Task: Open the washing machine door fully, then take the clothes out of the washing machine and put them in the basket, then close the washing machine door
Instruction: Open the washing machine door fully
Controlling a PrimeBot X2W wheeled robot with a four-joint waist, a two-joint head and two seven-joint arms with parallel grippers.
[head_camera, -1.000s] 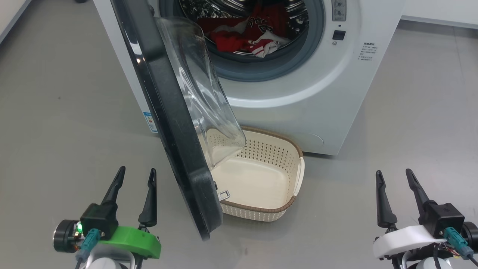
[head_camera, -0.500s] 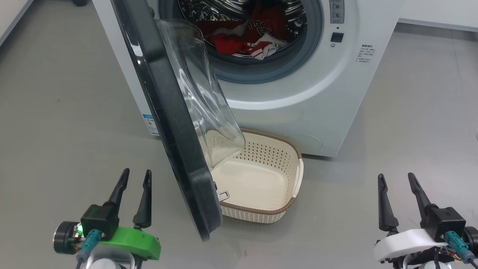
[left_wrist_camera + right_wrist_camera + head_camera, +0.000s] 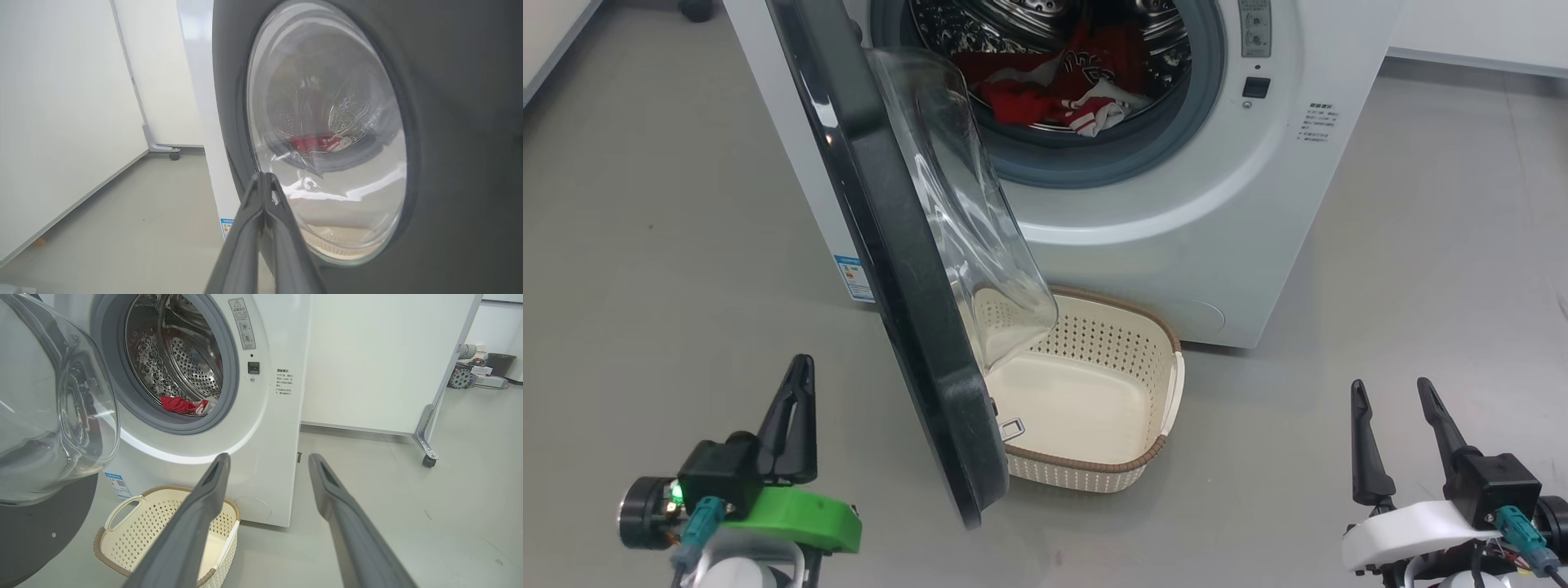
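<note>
Both left fingers (image 3: 792, 425) have now closed together, holding nothing.

You have bright, even light, with soft shadows on the floor (image 3: 1339, 269). White glare streaks the door (image 3: 907, 245) glass mid-frame. Your left wrist view looks hazy, the fingers (image 3: 245, 232) blurred at bottom centre.

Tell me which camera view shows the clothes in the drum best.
The head view: it looks into the drum, showing the clothes as a red and white heap. The right wrist view catches one small piece at the drum's lip. The left wrist view gives a red blur through the door glass.
</note>
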